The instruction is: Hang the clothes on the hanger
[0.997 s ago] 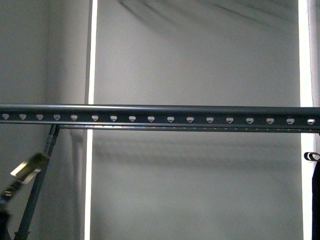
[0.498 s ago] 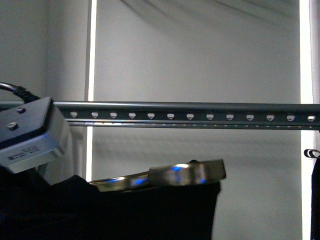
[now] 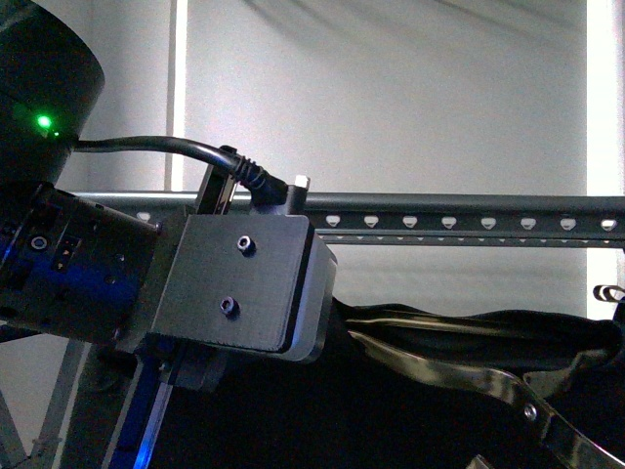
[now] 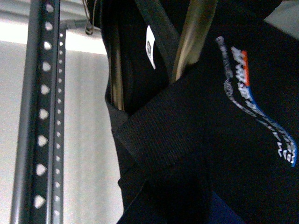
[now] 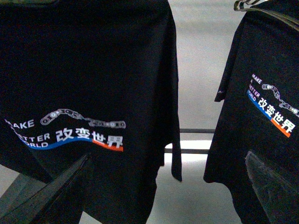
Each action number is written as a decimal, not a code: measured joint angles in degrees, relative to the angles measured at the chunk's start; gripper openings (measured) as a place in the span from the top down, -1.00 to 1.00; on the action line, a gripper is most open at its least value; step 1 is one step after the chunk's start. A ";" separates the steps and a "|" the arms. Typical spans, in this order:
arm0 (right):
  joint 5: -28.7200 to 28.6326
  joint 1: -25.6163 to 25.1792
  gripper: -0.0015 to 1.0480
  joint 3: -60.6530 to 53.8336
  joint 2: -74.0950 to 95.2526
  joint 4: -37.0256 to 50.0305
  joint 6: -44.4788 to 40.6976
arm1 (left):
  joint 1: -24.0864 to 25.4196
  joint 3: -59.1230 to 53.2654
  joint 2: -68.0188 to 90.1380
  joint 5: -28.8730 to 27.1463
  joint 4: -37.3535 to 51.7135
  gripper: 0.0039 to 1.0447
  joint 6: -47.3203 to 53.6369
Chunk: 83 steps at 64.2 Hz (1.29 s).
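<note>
The clothes [image 3: 459, 391], a black shirt on a shiny coat hanger [image 3: 488, 376], hang just below the hanger [image 3: 469, 210], a long dark grey rail with pale holes. My left arm [image 3: 239, 278] fills the left of the front view. In the left wrist view my left gripper [image 4: 173, 196] is shut on the shirt's ribbed collar [image 4: 154, 135], its jaws buried in dark cloth, and the rail [image 4: 44, 116] runs alongside. My right gripper [image 5: 163, 196] is open and empty, its fingers [image 5: 51, 196] framing two black printed shirts [image 5: 88, 93]; I cannot tell which one is held.
A narrow black item topped by a small metal ring [image 3: 607, 291] hangs at the far right, beside the shirt. A slanted grey rack leg [image 3: 59, 391] stands at the lower left. A pale wall with bright vertical strips lies behind the rail.
My left arm has risen into the front view and moved right, carrying the shirt and coat hanger up to just under the rail.
</note>
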 joint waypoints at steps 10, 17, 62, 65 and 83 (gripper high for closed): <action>0.00 0.00 -0.86 0.00 0.00 0.00 0.00 | -0.20 0.00 0.04 -0.17 0.11 0.93 1.25; -0.02 0.00 -0.86 0.00 0.00 0.00 0.00 | -0.20 0.00 0.04 -0.31 0.11 0.93 1.42; -50.58 -16.72 -0.86 23.61 45.90 21.20 -59.25 | -0.17 0.00 0.09 -0.44 0.11 0.93 1.75; -51.36 -15.91 -0.86 26.86 49.75 17.57 -65.72 | -0.17 0.00 0.09 -0.44 0.11 0.93 1.75; -45.66 -10.23 -0.86 39.08 66.05 14.99 -79.56 | -0.17 0.00 0.09 -0.44 0.11 0.93 1.77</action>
